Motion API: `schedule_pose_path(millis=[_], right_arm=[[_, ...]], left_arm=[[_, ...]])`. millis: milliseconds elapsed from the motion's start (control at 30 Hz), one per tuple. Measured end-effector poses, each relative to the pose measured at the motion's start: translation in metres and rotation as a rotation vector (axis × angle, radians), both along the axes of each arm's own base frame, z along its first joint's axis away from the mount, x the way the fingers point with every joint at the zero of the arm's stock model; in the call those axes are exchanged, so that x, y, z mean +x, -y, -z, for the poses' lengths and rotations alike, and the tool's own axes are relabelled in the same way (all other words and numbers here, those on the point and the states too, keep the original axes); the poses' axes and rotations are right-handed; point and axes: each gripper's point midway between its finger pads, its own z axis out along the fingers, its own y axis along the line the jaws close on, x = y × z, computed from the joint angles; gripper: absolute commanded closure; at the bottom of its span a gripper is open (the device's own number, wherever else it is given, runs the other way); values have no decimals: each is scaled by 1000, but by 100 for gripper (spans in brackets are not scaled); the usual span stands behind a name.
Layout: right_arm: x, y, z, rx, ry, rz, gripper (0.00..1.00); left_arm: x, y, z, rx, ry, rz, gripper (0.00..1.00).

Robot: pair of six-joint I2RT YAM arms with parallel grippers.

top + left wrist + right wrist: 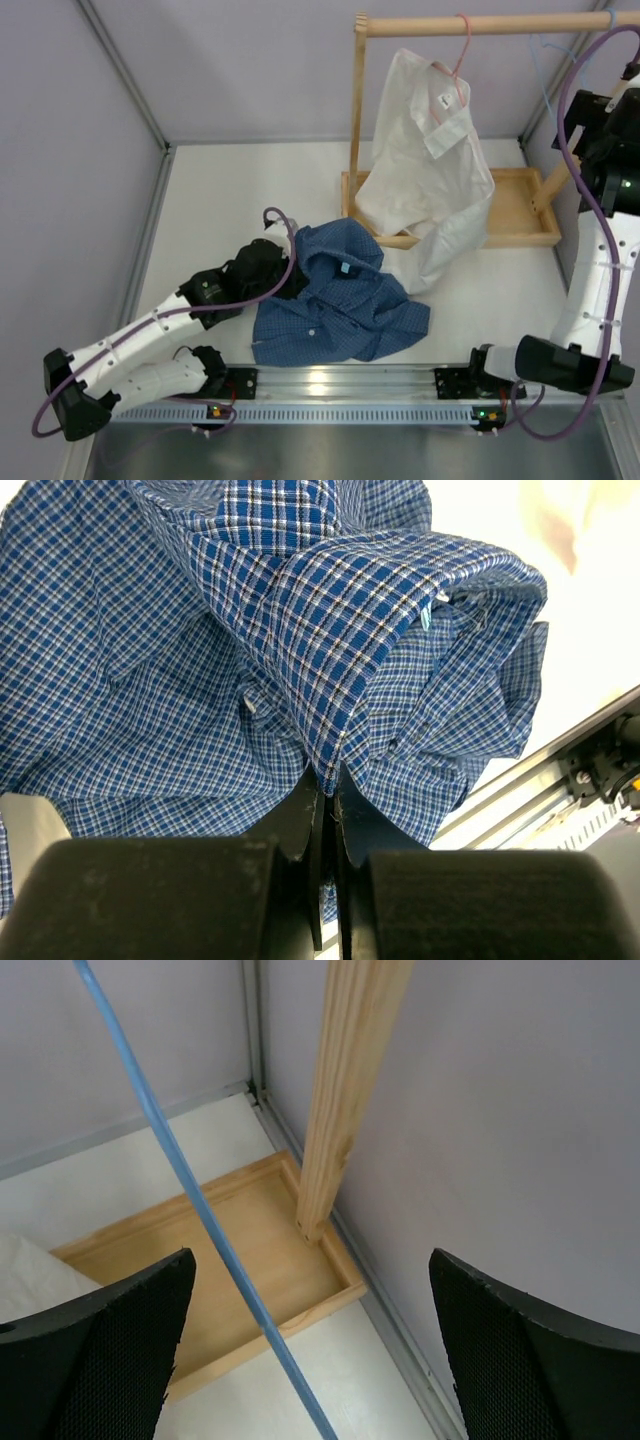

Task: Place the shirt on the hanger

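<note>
The blue finely checked shirt [340, 305] lies crumpled on the table near the front rail. My left gripper [291, 279] is at its left edge, shut on a fold of the shirt by the collar [330, 660]; in the left wrist view the gripper [329, 780] has cloth pinched between closed jaws. The light blue wire hanger [545, 80] hangs from the right end of the wooden rod. My right gripper [583, 115] is raised beside it. In the right wrist view the gripper [310, 1260] is open, and the hanger wire [205, 1215] runs between the fingers without touching them, nearer the left finger.
A white collared shirt [425, 160] hangs on a pink hanger [460, 55] from the wooden rack's rod [480, 25]. The rack's tray base [520, 205] stands at the back right, its upright post [350, 1090] close to the right wall. A metal rail [340, 385] runs along the front.
</note>
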Motion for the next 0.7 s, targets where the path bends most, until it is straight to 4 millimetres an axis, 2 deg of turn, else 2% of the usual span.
schedule_pose_path(millis=[67, 167, 233, 267, 300, 400, 533, 600, 700], right_arm=[[14, 4, 9, 38, -23, -45, 5], [39, -4, 22, 94, -48, -161, 14], [52, -14, 30, 124, -70, -235, 29], [57, -18, 34, 137, -79, -262, 32], [60, -20, 37, 146, -84, -278, 35], [65, -30, 45, 180, -105, -337, 51], [65, -36, 46, 194, -106, -367, 79], [66, -36, 47, 196, -107, -369, 85], [66, -37, 48, 189, -113, -359, 88]], left_arm=[[-2, -1, 4, 16, -11, 10, 100], [-5, -2, 7, 28, -20, 23, 100], [-7, -1, 7, 30, -22, 38, 100], [-7, -1, 8, 32, -22, 45, 100], [-8, -1, 9, 35, -24, 51, 100], [-11, -3, 18, 52, -36, 62, 100], [-16, -5, 26, 69, -54, 76, 100], [-16, -5, 25, 68, -53, 82, 100], [-17, -6, 24, 68, -47, 86, 100]])
